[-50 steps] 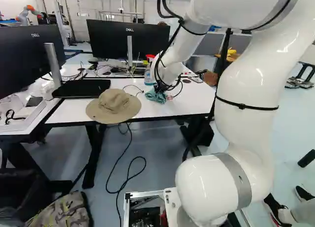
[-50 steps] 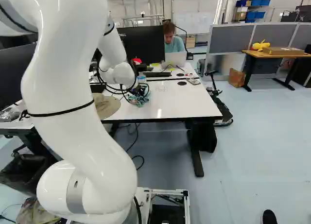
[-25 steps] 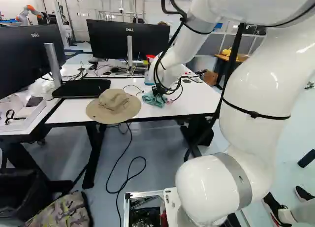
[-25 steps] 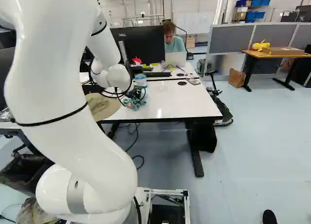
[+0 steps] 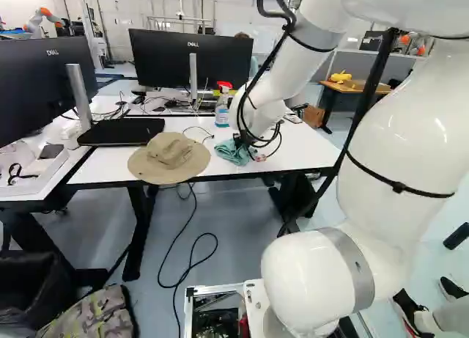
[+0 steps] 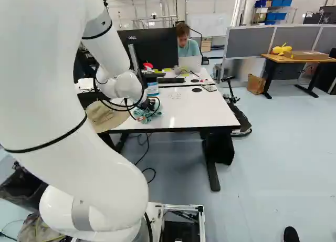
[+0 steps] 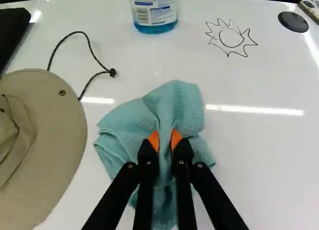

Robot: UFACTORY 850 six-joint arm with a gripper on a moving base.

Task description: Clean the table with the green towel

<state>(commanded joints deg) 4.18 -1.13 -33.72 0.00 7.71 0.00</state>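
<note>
At the near part of the white table, my gripper reaches down onto the green towel. In the wrist view both orange-padded fingers of the gripper pinch a raised fold of the towel from two sides. The rest of the cloth lies bunched on the tabletop around and under the fingertips. Ahead of the gripper, a drawn sun-like marking shows on the white surface.
Beside the towel lies a tan hat with a dark cord, overhanging the table's front edge. A spray bottle with blue liquid stands behind the towel. Monitors and a black laptop-like slab are farther left and back.
The arm has swung and leaned, its upper links shifting right in the left base view. The gripper and towel have moved slightly over the table, uncovering the spray bottle there. The base has stayed put.
</note>
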